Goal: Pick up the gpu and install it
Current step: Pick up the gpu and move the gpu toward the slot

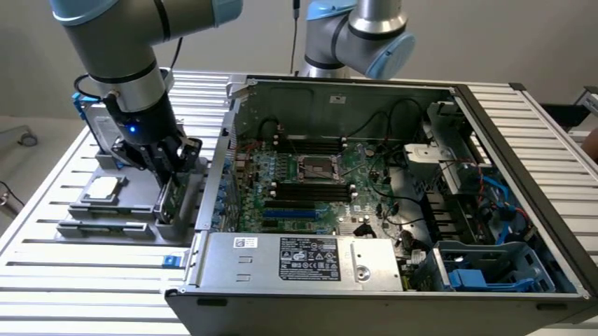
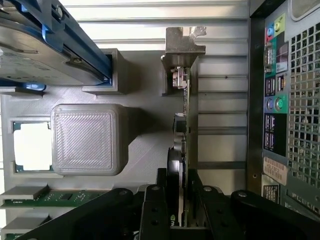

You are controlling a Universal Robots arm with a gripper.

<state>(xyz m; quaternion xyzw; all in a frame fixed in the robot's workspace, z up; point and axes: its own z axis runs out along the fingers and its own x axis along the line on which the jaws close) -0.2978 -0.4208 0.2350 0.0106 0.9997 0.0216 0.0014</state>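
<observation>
The gpu [image 2: 186, 100] stands on edge in a slot of the grey holder [image 2: 145, 145], its silver end bracket [image 2: 182, 45] at the far end. In the exterior view the gpu [image 1: 172, 201] sits upright at the holder's right side, just outside the open computer case [image 1: 374, 91]. My gripper [image 2: 181, 202] is lowered over the card, with one black finger on each face and the jaws pressed against it. In the exterior view the gripper [image 1: 174, 176] hangs straight down onto the card's top edge. The card still rests in the holder.
The holder also carries a processor [image 1: 103, 187] and a hard drive in a blue frame [image 2: 45, 50]. The case's rear port panel [image 2: 280, 100] stands close beside the card. Inside lie the motherboard [image 1: 309, 189] with blue slots [image 1: 290, 210]. A second arm [image 1: 360, 35] stands behind the case.
</observation>
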